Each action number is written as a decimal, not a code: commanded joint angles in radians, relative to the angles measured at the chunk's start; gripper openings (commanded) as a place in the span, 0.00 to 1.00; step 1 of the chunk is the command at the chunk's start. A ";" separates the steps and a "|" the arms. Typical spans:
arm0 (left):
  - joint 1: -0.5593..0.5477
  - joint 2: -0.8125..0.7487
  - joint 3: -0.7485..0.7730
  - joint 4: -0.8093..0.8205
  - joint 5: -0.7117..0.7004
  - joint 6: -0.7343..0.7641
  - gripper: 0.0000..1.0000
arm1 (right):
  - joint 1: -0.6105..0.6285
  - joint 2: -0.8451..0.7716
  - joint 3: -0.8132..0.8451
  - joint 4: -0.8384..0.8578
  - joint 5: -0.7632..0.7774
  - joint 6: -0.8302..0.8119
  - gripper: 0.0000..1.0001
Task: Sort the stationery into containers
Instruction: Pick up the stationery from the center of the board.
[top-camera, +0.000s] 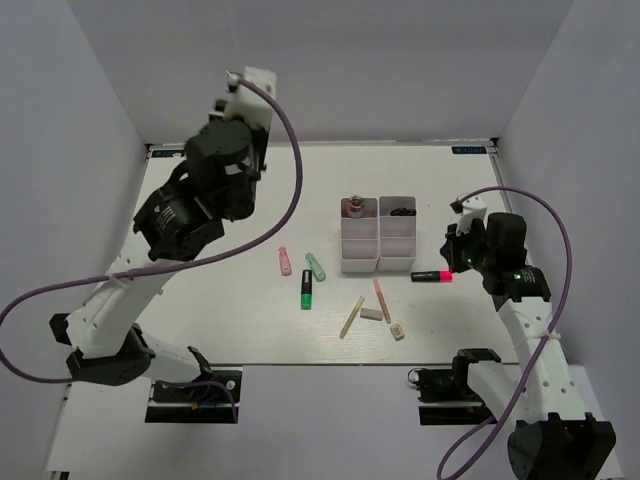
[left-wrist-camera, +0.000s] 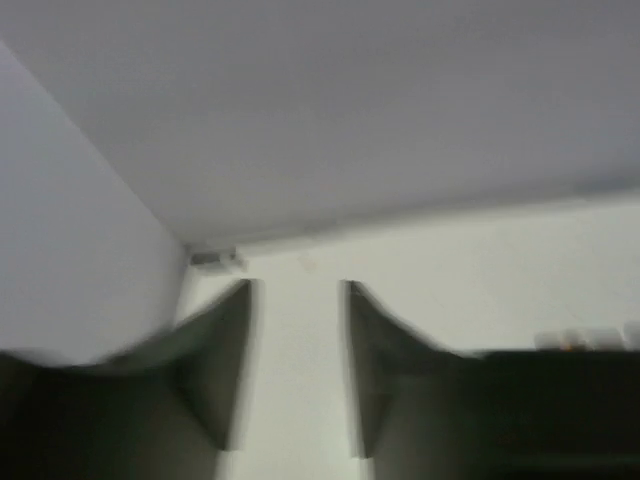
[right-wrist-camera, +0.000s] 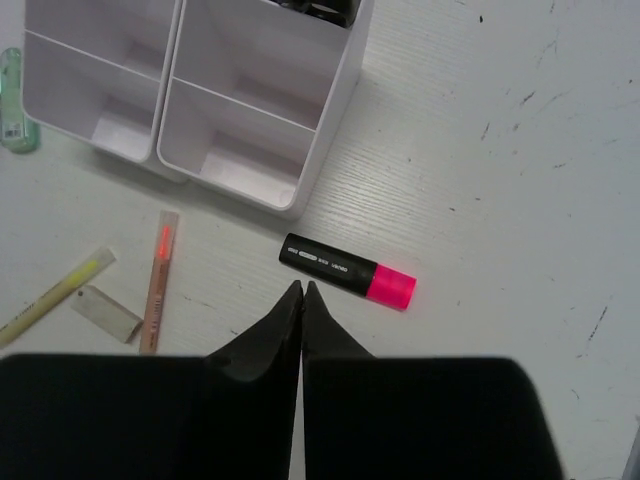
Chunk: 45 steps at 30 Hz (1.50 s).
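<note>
The six joined white bins (top-camera: 378, 262) stand mid-table. The far right bin holds black-handled scissors (top-camera: 402, 211); the far left one holds a small item (top-camera: 353, 208). A black-pink marker (top-camera: 432, 276) lies just right of the bins. Pink (top-camera: 284, 261), mint-green (top-camera: 316, 266) and black-green (top-camera: 306, 289) markers lie to their left. A cream stick (top-camera: 352, 316), pink stick (top-camera: 381, 297), grey eraser (top-camera: 372, 314) and tan eraser (top-camera: 398, 332) lie in front. My right gripper (right-wrist-camera: 302, 287) is shut and empty, just short of the black-pink marker (right-wrist-camera: 345, 270). My left gripper (left-wrist-camera: 297, 290) is open, empty and raised high.
The two near bins (right-wrist-camera: 238, 168) are empty in the right wrist view. White walls enclose the table at the back and sides. The left arm (top-camera: 190, 210) hangs over the table's left part. The left wrist view shows the table's far left corner (left-wrist-camera: 212, 258).
</note>
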 joint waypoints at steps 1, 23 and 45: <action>0.144 0.006 -0.285 -0.647 0.358 -0.579 0.35 | 0.001 -0.024 0.004 0.026 -0.008 -0.009 0.00; 0.463 0.073 -0.930 -0.245 1.103 -0.723 0.83 | 0.006 0.010 0.009 -0.020 -0.028 -0.037 0.49; 0.447 0.368 -0.773 -0.132 0.884 -0.984 0.79 | 0.004 0.015 -0.001 -0.019 -0.036 -0.040 0.49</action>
